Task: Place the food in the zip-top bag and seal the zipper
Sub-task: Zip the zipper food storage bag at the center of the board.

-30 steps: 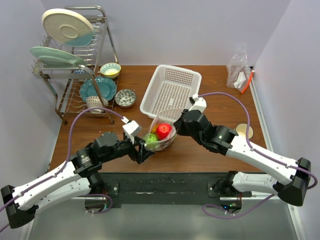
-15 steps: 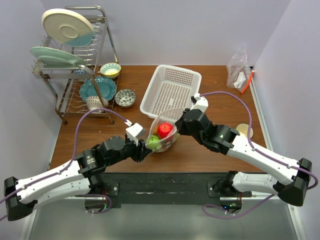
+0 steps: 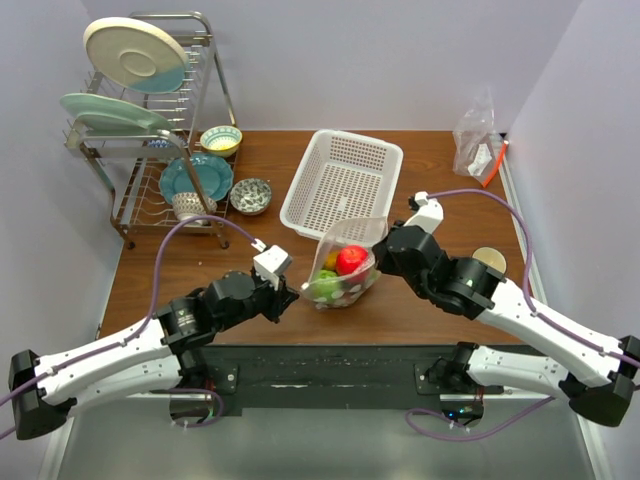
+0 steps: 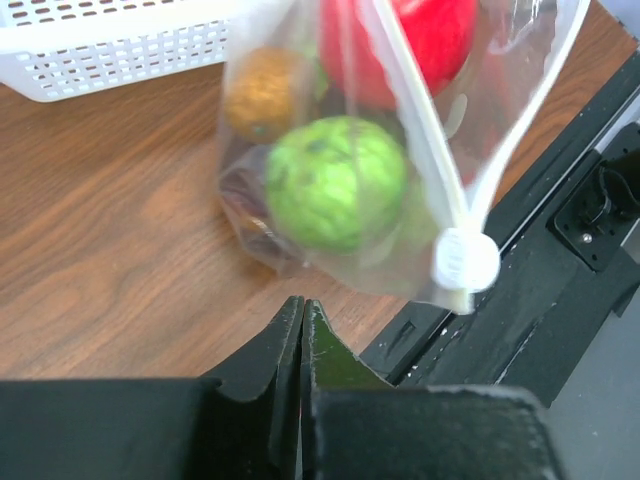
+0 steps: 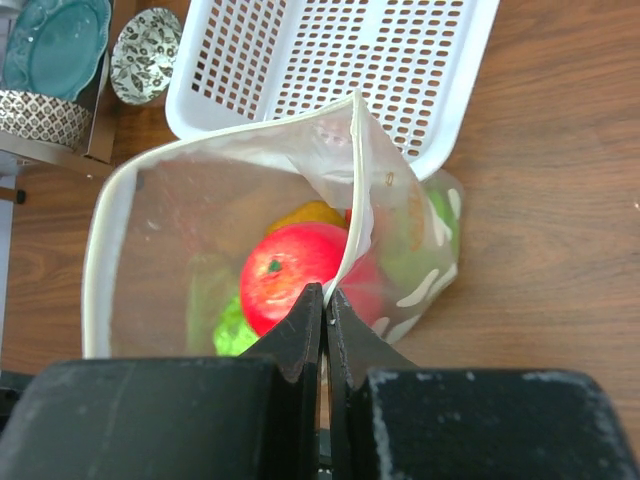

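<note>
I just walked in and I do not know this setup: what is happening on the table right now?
The right gripper is shut on the mouth edge of the zip-top bag, which stands just on the near side of the white basket. Inside it show a red apple, a green ball and a small orange. The mouth is open, so the zipper is not sealed. The left gripper is shut on nothing, close to the bag's corner with the white slider.

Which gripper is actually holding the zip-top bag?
The right gripper: it pinches the mouth edge of the zip-top bag. The left gripper is shut on nothing, just short of the bag.
</note>
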You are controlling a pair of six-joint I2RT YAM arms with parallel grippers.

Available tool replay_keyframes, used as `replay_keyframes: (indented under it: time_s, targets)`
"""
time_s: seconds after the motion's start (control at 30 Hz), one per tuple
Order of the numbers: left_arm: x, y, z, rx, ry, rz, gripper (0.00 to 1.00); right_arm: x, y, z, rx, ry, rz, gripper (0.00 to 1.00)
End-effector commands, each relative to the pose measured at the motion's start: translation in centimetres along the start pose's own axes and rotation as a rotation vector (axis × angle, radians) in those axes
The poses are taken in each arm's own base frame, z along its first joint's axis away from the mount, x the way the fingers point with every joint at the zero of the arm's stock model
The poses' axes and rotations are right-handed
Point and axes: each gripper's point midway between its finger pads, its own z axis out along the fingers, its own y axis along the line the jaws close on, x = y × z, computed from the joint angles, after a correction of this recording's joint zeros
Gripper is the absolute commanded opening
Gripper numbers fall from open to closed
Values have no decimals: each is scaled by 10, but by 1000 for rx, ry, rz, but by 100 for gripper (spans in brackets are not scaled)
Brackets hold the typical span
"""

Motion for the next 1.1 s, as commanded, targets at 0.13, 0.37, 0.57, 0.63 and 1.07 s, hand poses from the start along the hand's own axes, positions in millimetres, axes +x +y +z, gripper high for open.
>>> replay_keyframes:
  time_s: [0.13, 0.37, 0.57, 0.63, 1.07]
  targets:
    - [-40, -24, -7, 100, -124, -2, 44, -4, -19, -5, 55, -39, 19, 0]
    - [-25, -29, 2, 185, -214, -15, 64, -4, -16, -4, 54, -37, 23, 0]
    - [-14, -24, 2, 206, -274, 50, 60, -5, -15, -3, 56, -40, 19, 0]
    - [-9, -23, 5, 206, -266, 73, 58, -5, -13, -2, 52, -37, 17, 0]
    - [-21, -36, 22, 244, -327, 229, 52, -2, -3, 4, 40, -12, 11, 0]
